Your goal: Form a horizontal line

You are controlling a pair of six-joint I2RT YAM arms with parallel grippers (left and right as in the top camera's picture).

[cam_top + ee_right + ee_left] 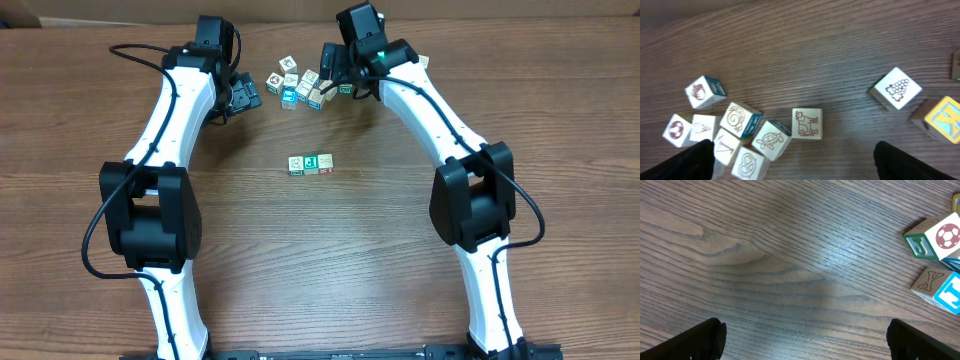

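Horizontal line: short row at middle of table, three cubes countable, touching edge to edge; white edges, green, teal and red-marked faces. Judged partly built. Spare cubes in loose clump beyond. Right gripper over clump, spread wide, empty. Left gripper beside clump, likewise.

The soccer-ball cube bears a green J, the neighbouring cube a carved X and a blue I; marks on the horizontal line are too small to read.
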